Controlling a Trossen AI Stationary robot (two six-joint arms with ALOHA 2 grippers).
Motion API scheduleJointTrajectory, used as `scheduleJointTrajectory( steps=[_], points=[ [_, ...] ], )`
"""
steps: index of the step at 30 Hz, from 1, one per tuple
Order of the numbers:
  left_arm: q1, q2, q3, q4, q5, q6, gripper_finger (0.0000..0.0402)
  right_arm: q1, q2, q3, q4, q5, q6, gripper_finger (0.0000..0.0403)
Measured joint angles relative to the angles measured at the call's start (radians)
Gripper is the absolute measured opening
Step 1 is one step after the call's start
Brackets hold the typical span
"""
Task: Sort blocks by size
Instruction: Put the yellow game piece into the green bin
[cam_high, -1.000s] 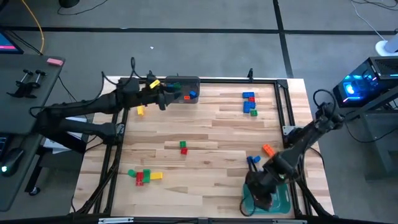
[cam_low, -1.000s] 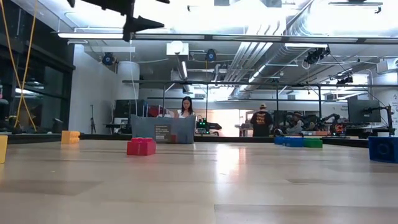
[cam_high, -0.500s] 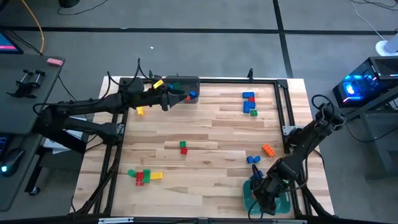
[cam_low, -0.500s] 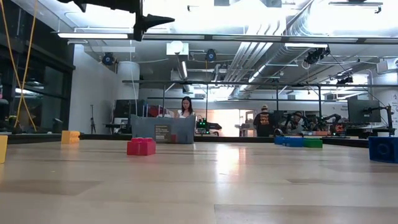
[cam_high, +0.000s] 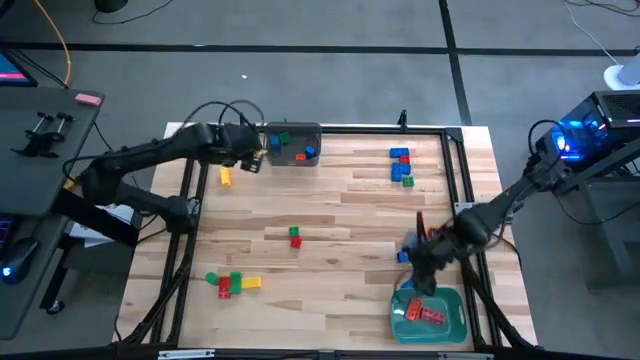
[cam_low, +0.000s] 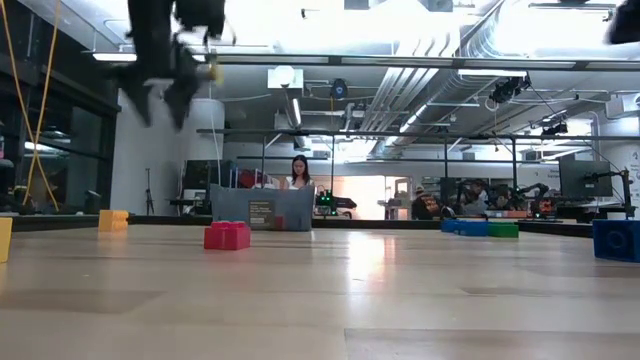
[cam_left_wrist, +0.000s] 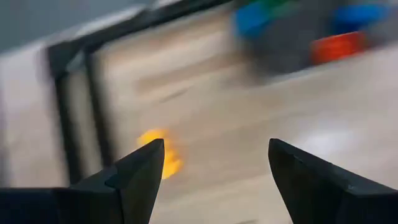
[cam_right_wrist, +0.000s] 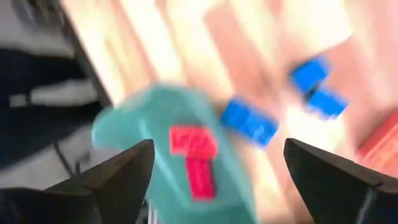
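Note:
The blocks lie scattered on the wooden table: a yellow one (cam_high: 226, 177) at the far left, a red and green pair (cam_high: 294, 236) in the middle, and a green, red and yellow group (cam_high: 232, 282) at the near left. Two blue blocks (cam_right_wrist: 317, 90) lie near the right edge. My left gripper (cam_high: 250, 165) hangs open and empty beside the dark grey bin (cam_high: 293, 130), pointing down. My right gripper (cam_high: 418, 268) is open and empty above the table, just beyond the teal tray (cam_high: 452, 325). Red blocks (cam_right_wrist: 194, 155) lie in the tray.
A blue, red and green cluster (cam_high: 401, 166) lies at the far right. The bin holds green, blue and red blocks. A black frame rail (cam_high: 455, 170) runs along the table's edges. People stand in the room behind the table in the low view.
My right gripper has left the teal tray, rising and going toward the far edge; the tray with its red blocks now shows. My left gripper has drawn back a little from the bin toward the left edge and has tipped from level to pointing down.

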Motion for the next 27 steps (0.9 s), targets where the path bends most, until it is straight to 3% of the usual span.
scheduleJointTrajectory(
  steps=[4, 7, 11, 20, 27],
  points=[
    [0.024, -0.004, -0.152, 0.043, 0.012, -0.115, 0.0272, -0.083, -0.018, 0.000, 0.002, 0.061, -0.063, 0.0353],
    [0.050, -0.005, -0.265, 0.128, 0.076, -0.180, 0.0272, -0.123, -0.018, 0.000, 0.003, 0.067, -0.122, 0.0353],
    [0.075, -0.005, -0.381, 0.246, 0.089, -0.268, 0.0272, -0.157, -0.018, 0.000, 0.014, 0.067, -0.181, 0.0353],
    [0.155, -0.005, -0.548, 0.474, 0.069, -0.334, 0.0272, -0.181, -0.018, 0.000, 0.035, 0.076, -0.207, 0.0353],
    [0.214, -0.005, -0.602, 0.554, 0.060, -0.335, 0.0270, -0.181, -0.018, 0.000, 0.040, 0.101, -0.189, 0.0353]
  ],
)
